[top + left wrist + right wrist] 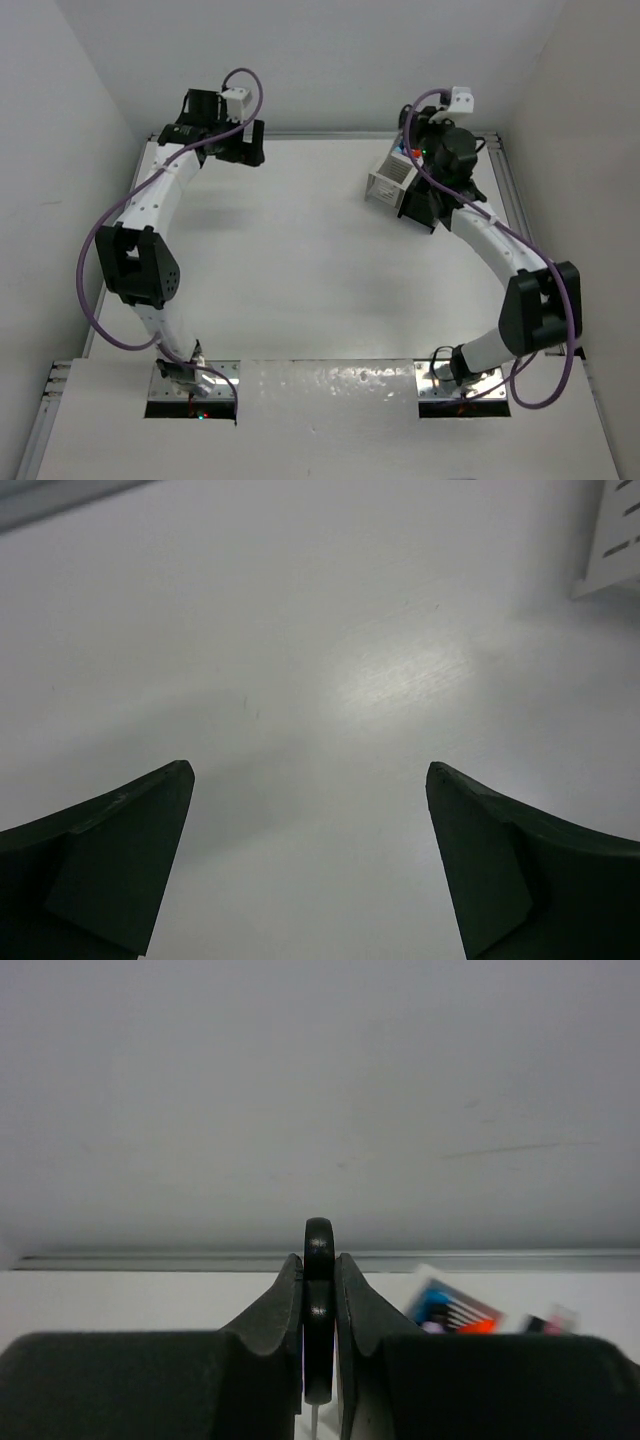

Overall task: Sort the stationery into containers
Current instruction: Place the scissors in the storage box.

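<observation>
Scissors (318,1235) are pinched in my right hand (318,1268), which is clenched on the black handle loop. Their long axis is upright, with the loop poking above my fingertips and a thin blade showing below. Seen from above, that hand hangs at the far right of the tabletop (300,260) over the boxes, with the white box (388,182) just to its left, so I judge the drop is straight down, though I cannot tell which compartment lies beneath. My left hand (308,770) is spread wide at the far left, well apart from the boxes.
</observation>
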